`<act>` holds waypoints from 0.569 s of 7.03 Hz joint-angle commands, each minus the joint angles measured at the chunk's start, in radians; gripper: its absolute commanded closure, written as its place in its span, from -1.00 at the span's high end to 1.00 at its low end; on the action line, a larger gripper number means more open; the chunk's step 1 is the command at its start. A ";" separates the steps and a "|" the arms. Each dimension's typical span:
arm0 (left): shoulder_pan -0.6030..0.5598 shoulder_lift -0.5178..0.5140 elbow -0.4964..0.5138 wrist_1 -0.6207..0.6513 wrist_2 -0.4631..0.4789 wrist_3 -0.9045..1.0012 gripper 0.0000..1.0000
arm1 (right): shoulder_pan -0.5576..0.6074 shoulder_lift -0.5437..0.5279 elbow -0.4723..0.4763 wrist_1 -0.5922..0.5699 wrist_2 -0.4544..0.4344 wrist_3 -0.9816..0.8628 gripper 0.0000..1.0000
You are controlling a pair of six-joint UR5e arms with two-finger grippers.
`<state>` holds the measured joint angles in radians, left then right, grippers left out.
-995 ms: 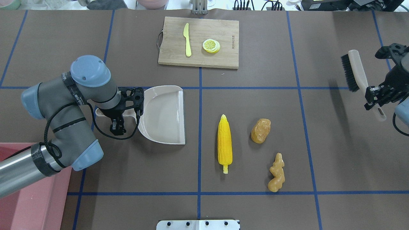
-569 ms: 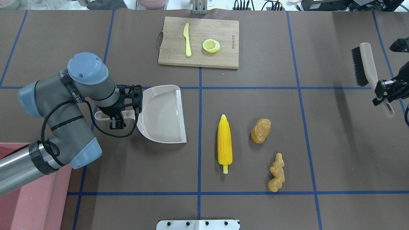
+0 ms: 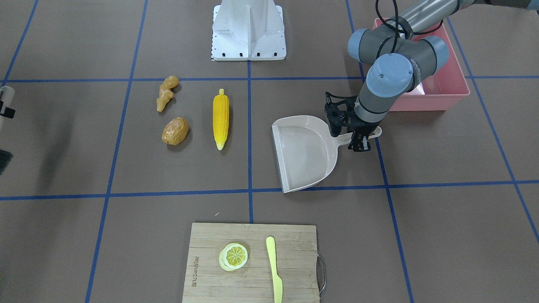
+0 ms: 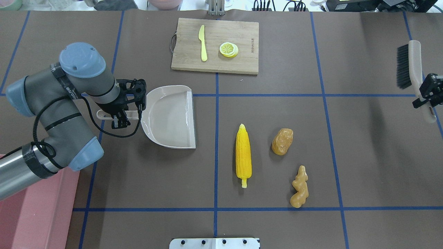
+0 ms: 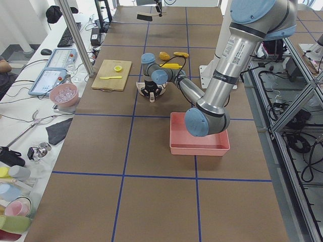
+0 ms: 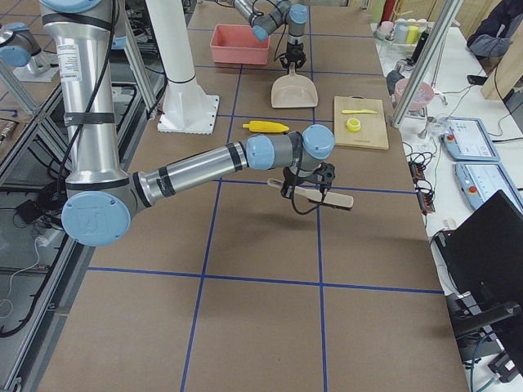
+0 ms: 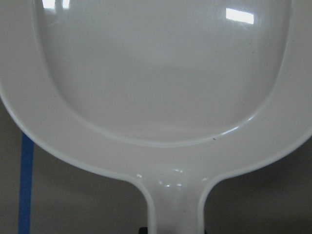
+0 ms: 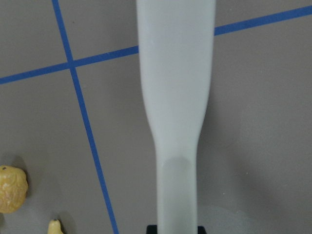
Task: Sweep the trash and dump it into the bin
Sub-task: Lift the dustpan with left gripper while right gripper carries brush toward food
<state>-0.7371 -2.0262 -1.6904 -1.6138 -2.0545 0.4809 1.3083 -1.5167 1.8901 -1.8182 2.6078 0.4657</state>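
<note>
The yellow corn cob [image 4: 243, 155], the brown potato [image 4: 282, 141] and the tan ginger root [image 4: 299, 187] lie apart on the brown table, right of centre. The pink bin [image 4: 52, 214] stands at the near left corner, partly under my left arm. My left gripper [image 4: 119, 119] is shut on the handle of the beige dustpan [image 4: 171, 117], whose open edge faces the corn. My right gripper [image 4: 427, 93] at the far right edge is shut on the handle of a beige brush [image 4: 408, 65] with black bristles, held above the table. The dustpan [image 7: 161, 87] fills the left wrist view.
A wooden cutting board [image 4: 215, 45] at the far middle carries a pale yellow knife [image 4: 202, 43] and a lemon slice [image 4: 228, 49]. The foot of a white stand sits at the near middle edge. Blue tape lines cross the table.
My left gripper has pulled the dustpan a little to the left and farther away. My right gripper has carried the brush farther right, and the brush now points more straight away.
</note>
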 commanded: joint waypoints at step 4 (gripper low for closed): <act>-0.024 0.049 -0.166 0.031 0.010 0.005 -1.00 | 0.009 -0.197 0.263 0.002 0.130 0.284 -1.00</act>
<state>-0.7645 -1.9762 -1.8334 -1.5977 -2.0456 0.4869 1.3165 -1.6253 2.0800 -1.8224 2.6804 0.6927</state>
